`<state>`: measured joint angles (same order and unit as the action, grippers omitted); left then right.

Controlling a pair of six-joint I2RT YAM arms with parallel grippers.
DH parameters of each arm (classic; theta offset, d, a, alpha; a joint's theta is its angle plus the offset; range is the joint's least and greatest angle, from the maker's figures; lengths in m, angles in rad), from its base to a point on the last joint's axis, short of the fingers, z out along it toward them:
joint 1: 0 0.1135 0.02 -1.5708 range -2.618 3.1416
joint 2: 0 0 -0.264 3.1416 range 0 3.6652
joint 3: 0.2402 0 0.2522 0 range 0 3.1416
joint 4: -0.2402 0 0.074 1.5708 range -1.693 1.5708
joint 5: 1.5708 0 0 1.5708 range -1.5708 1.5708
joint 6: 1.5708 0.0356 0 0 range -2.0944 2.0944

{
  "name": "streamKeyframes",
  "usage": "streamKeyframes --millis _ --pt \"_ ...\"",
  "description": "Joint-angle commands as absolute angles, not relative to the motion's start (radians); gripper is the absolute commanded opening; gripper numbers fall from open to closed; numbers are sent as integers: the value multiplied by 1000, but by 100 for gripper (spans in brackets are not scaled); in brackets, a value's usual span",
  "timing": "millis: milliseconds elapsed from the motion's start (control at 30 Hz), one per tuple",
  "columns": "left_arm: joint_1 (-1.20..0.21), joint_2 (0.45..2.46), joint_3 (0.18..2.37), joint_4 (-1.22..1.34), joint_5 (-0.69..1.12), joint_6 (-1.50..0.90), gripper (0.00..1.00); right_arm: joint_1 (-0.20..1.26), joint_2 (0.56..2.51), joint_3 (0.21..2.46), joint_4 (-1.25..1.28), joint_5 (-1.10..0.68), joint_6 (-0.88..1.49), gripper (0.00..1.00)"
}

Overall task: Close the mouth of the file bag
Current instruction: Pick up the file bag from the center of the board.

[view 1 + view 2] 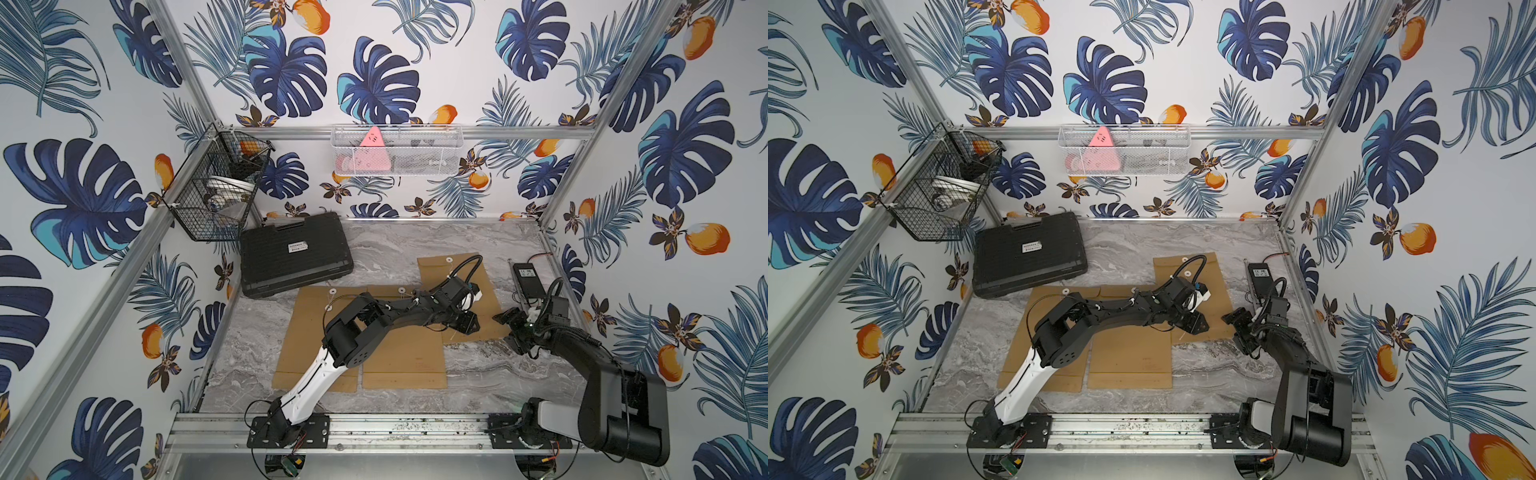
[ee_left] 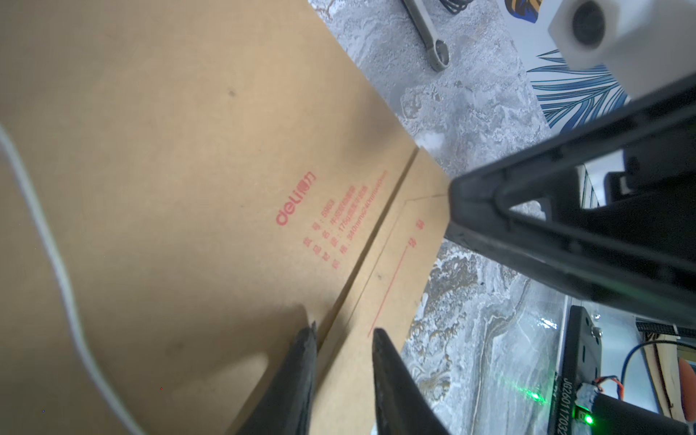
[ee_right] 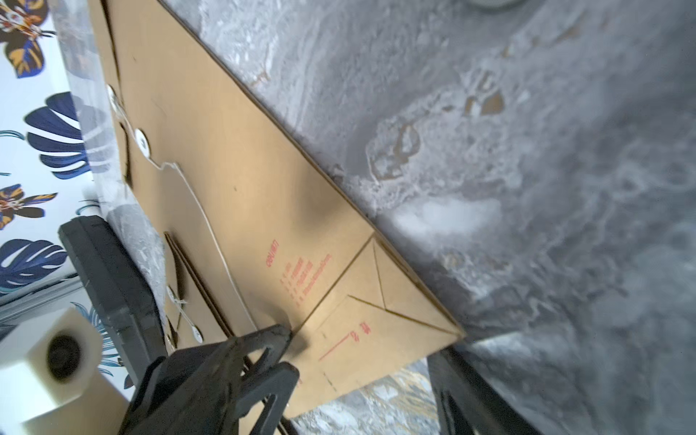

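Where legible, red "deli" on the file bag; left end effector slightly apart, right end effector wide apart.

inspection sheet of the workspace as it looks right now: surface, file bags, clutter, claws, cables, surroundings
surface: grey marble-look table
job's things: three brown file bags lying flat side by side; the right file bag has its white string lying loose across it
clutter: black case at the far left; power adapter along the right edge
grippers: left claw open, over the right file bag; right claw open, by that bag's near right corner
cables: black cable loop on the left wrist
surroundings: leaf-print walls; black wire basket and white mesh basket hung on them
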<state>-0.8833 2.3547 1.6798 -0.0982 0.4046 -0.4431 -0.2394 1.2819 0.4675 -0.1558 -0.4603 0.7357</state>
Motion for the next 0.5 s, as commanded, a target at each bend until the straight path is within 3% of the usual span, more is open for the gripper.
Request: streamKeyframes --millis 0,267,467 --pt "-888 2388 1654 -302 368 -428 31 -241 1260 410 -16 -420 831 78" --pt "-888 2404 1644 -289 380 -431 29 -239 1182 305 275 -490 916 75" --pt "-890 2416 1653 -282 391 -435 28 -216 1252 286 413 -501 928 68"
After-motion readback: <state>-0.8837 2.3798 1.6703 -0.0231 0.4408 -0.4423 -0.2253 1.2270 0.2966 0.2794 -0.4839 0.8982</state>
